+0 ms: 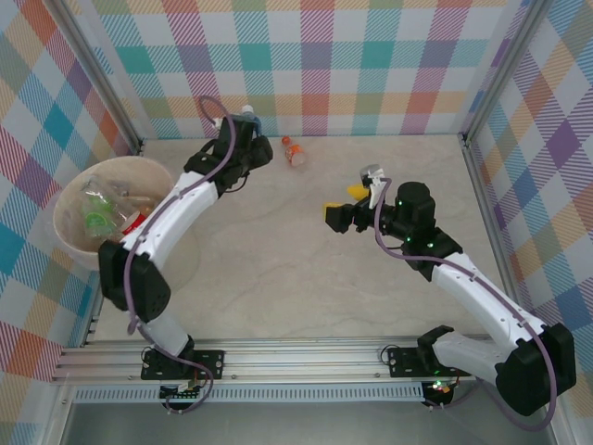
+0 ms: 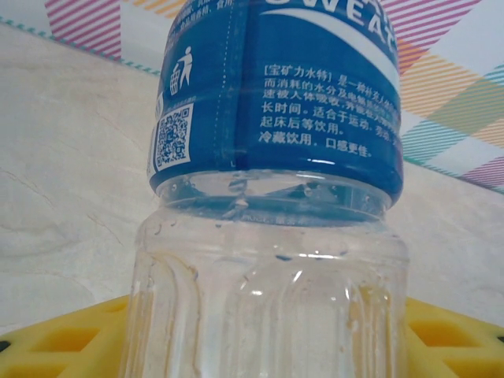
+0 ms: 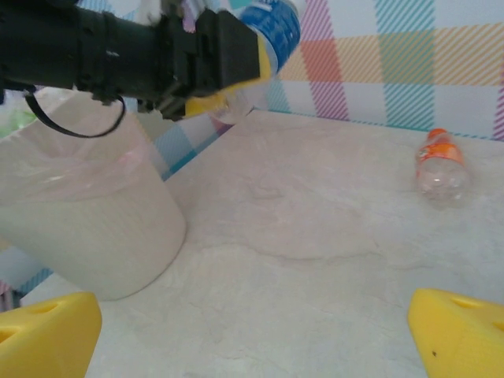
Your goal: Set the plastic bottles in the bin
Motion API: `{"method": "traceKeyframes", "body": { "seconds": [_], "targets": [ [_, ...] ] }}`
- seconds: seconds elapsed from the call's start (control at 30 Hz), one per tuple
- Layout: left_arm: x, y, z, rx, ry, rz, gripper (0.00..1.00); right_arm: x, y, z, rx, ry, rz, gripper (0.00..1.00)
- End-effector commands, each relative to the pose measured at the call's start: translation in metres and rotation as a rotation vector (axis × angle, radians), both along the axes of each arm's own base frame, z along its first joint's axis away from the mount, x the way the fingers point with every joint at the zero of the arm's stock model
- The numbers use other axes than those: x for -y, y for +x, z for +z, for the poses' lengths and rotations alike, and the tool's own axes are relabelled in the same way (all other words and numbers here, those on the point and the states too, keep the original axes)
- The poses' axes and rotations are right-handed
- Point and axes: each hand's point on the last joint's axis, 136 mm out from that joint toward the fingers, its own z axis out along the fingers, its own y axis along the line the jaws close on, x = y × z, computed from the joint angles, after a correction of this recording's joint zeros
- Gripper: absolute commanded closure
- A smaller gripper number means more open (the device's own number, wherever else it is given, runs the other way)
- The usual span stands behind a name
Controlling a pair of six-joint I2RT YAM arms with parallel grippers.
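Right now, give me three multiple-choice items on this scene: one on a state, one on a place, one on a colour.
1. The right gripper is:
A. Shut on a bottle.
B. Open and empty.
C. Shut on nothing.

2. The orange bottle is:
A. In the bin.
B. Lying on the far part of the table.
C. In the right gripper.

3. The label of the held bottle in the left gripper is:
A. Blue.
B. Red.
C. Green.

Answers:
1 B: its yellow fingers stand wide apart over bare table.
2 B: it lies on its side, outside the bin, apart from both grippers.
3 A: the left wrist view shows a blue label with white print.
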Motion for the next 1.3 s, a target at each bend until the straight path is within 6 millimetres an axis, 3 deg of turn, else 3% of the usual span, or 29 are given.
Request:
{"method": "traceKeyframes", "body": {
  "seconds": [0.0,0.2,0.33,0.43,0.6,1.0,1.07,1.13,1.27],
  "targets": [
    [-0.004,-0.033,0.025,0.017,-0.021,-0.042,0.45,-0.012,-0.011,0.026,0.029,0.048,0.084,0.0],
    [-0.034,-0.086,0.086,0.095,0.0,-0.054,0.45,-0.013,-0.005,0.022,0.022,0.045,0.056,0.0],
    [-0.08,-0.114,0.113,0.115,0.112,0.084,0.44,-0.014,0.002,0.021,0.013,0.051,0.04,0.0],
    [-0.115,-0.129,0.122,0.125,0.193,0.207,0.44,-0.015,0.005,0.021,0.006,0.057,0.035,0.0],
    [-0.159,-0.142,0.113,0.092,0.216,0.356,0.43,-0.016,0.006,0.021,0.0,0.058,0.032,0.0],
    [-0.222,-0.139,0.064,-0.054,0.118,0.538,0.4,-0.012,0.002,0.02,0.004,0.043,0.024,0.0],
    [-0.233,-0.141,0.059,-0.081,0.122,0.59,0.35,-0.012,0.002,0.019,0.002,0.04,0.022,0.0],
    [-0.241,-0.141,0.055,-0.1,0.118,0.625,0.23,-0.011,0.002,0.018,0.003,0.038,0.018,0.0],
    [-0.23,-0.133,0.06,-0.117,0.071,0.57,0.08,-0.01,0.001,0.018,0.004,0.034,0.015,0.0]
  ]
}}
